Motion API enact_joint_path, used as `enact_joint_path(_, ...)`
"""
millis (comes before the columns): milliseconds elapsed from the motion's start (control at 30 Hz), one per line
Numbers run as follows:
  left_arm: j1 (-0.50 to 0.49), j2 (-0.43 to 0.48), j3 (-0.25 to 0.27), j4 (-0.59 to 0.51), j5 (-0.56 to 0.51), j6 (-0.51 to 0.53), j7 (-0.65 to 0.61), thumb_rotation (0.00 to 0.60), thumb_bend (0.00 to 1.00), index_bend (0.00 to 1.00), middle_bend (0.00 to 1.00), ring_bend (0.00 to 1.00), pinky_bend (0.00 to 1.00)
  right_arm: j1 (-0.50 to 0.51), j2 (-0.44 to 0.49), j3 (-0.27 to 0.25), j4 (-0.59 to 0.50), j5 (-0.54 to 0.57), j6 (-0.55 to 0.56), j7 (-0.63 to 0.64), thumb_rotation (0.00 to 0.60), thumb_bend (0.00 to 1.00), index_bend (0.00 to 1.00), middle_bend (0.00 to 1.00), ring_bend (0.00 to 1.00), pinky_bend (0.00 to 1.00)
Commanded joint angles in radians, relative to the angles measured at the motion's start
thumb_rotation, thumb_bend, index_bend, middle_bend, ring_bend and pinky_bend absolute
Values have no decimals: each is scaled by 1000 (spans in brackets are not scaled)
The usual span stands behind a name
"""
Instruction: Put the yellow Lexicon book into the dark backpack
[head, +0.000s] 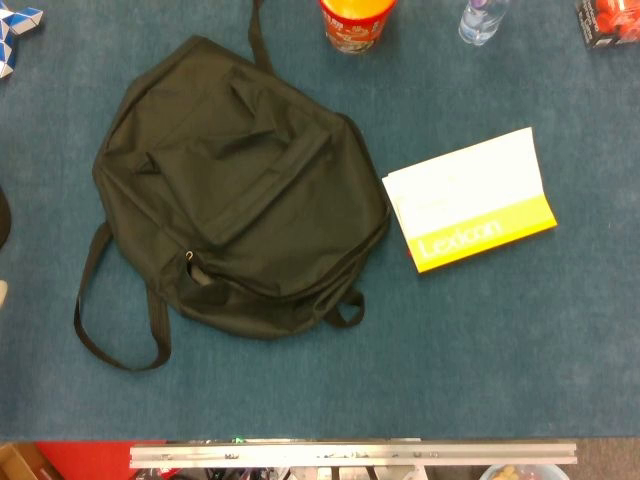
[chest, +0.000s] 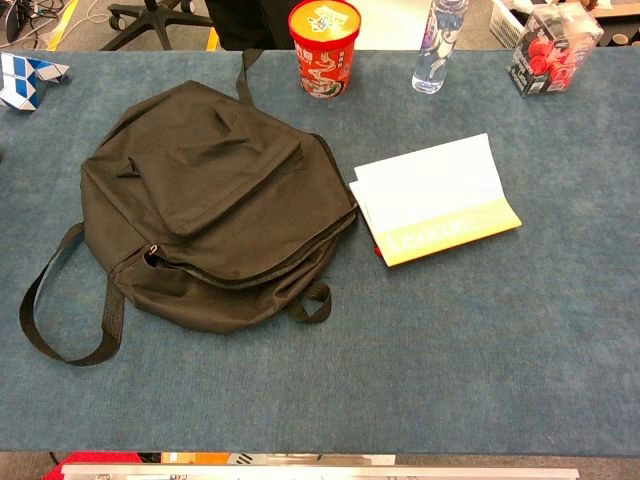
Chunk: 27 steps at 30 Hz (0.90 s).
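The dark backpack (head: 235, 185) lies flat on the blue table, left of centre, its straps trailing toward the near left; the chest view shows the backpack (chest: 210, 205) with its zipper slightly parted along the near edge. The Lexicon book (head: 470, 200) lies closed just right of the bag, white on top with a yellow band bearing the title along its near edge. In the chest view the book (chest: 435, 198) almost touches the bag's right side. Neither hand appears in either view.
An orange-red cup (chest: 324, 47) stands at the table's back edge. Right of it are a clear water bottle (chest: 438, 45) and a box of red items (chest: 550, 50). A blue-and-white twist toy (chest: 25, 75) lies at the far left.
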Motion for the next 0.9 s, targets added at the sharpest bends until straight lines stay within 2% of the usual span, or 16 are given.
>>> enact_joint_path(33,0,-1,0,1,0,0,0,600,247,205,237,210,254,0,0,0,0,0,-1,0,600,447,314,348,185,287)
enact_joint_path(567,6,1,-3,-2,7,20,-11,600,247,206,237,210,254,2,11,5,-9,3,2,-8,600,444,314,348,185,287)
enact_joint_path(767,2,2,-3,-5,14,15,-7,600,246,206,237,210,254,35,15,0,-33,-6,-59,-37,600,435,313,348,185,288)
enact_joint_path(900,2,1,-1,-6,16,16,-5,600,247,206,237,210,254,80,7,-1,-54,-9,-138,-78,600,375,314,348,185,289)
